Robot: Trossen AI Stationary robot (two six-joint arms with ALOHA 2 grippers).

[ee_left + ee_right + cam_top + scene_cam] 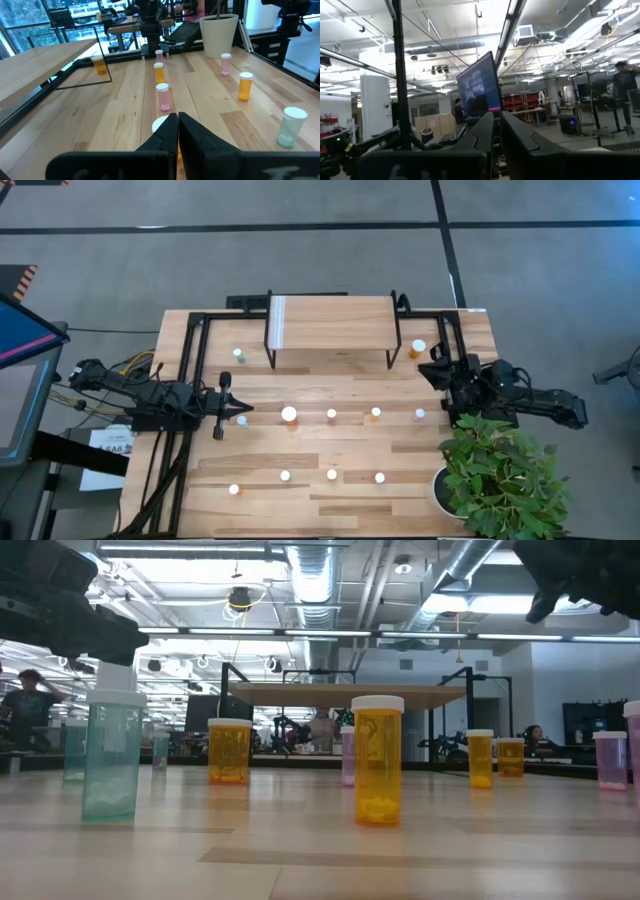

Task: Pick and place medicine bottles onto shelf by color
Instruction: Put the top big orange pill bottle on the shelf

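Observation:
The light-wood shelf [330,320] stands on black legs at the table's far middle, with nothing on it; it also shows in the low view [345,695]. Several white-capped bottles stand upright on the tabletop: a middle row with a large orange one [289,415], a near row, a green one [238,354] and an orange one [418,348] beside the shelf's legs. My left gripper [243,410] is shut, above the middle row's left end, pointing right [177,122]. My right gripper [437,367] is slightly open and empty, raised near the shelf's right legs. My left gripper's shut fingertips hover above the height of a small white-capped bottle [241,420]. They do not touch it. The bottle stands upright on the table.
A potted plant [500,480] in a white pot [220,35] fills the near right corner, under my right arm. A black metal frame [190,340] runs around the shelf. Bare tabletop lies between the two bottle rows.

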